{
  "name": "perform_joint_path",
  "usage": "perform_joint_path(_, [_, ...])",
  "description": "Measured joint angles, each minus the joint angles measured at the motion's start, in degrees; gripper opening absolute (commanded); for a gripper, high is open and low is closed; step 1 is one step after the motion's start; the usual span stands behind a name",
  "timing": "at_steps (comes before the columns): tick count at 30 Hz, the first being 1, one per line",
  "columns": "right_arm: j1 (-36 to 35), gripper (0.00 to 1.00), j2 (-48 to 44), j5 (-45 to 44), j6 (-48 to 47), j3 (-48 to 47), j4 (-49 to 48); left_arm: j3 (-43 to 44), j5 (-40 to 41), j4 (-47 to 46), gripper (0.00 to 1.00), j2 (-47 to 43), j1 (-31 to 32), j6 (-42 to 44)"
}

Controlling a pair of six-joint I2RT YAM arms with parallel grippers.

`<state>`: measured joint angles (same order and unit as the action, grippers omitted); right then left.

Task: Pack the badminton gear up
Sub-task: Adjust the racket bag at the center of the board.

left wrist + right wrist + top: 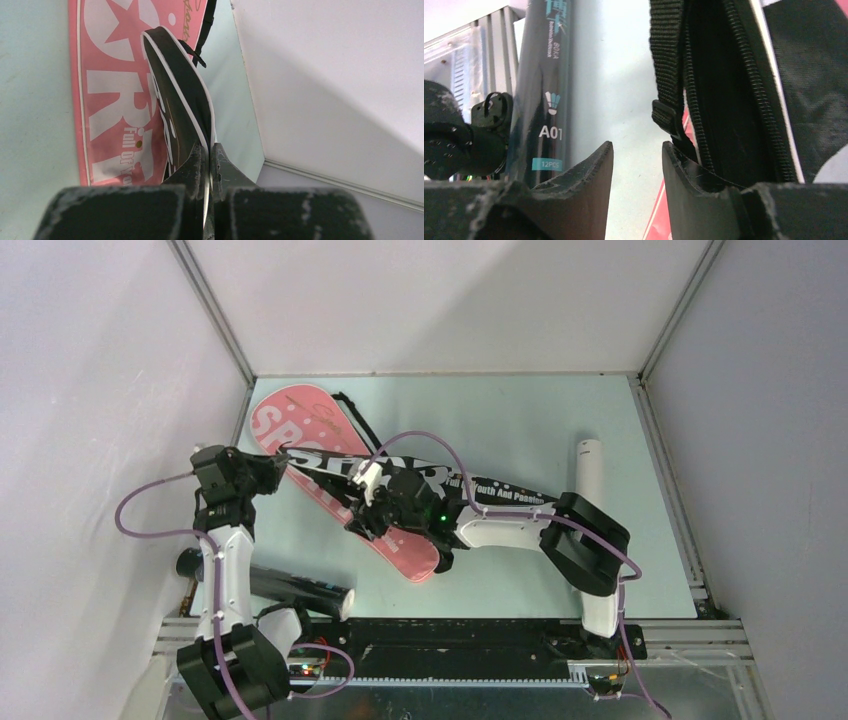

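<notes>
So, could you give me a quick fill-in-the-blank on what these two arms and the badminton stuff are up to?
1. The left pincer is shut on the rim of the black cover, which crosses over the pink cover; the right pincer is ___.
2. The black tube lies at the table's near ___ corner.
3. The white tube lies toward the table's ___ side.

Missing words: open; left; right.
</notes>
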<state>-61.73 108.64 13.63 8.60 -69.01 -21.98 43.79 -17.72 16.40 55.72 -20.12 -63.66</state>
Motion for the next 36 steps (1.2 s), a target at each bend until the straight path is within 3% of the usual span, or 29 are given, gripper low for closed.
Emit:
perform_joint_path(16, [-0.24,0.42,1.97,-9.53,0.42,0.00,-1.09,0.00,0.70,-0.04,0.00,-0.35,0.02,-0.87])
perform_joint_path(29, [-0.50,0.42,-1.60,-16.92,-10.45,10.29,3.39,0.00,1.03,-0.02,0.00,-0.35,0.02,-0.81])
perform_joint_path(31, [-0.48,0.36,-1.60,-18.05,-11.10,11.54,3.58,0.02,1.05,0.00,0.00,-0.35,0.02,-0.83])
perform_joint_path(35, [-0.39,0.03,-1.62,-19.41,-12.28,12.74,2.89,0.02,1.22,0.02,0.00,-0.35,0.02,-0.81])
perform_joint_path(36, [-0.39,0.00,-1.68,-19.71,-12.59,12.98,2.38,0.02,1.29,0.04,0.00,-0.35,0.02,-0.79])
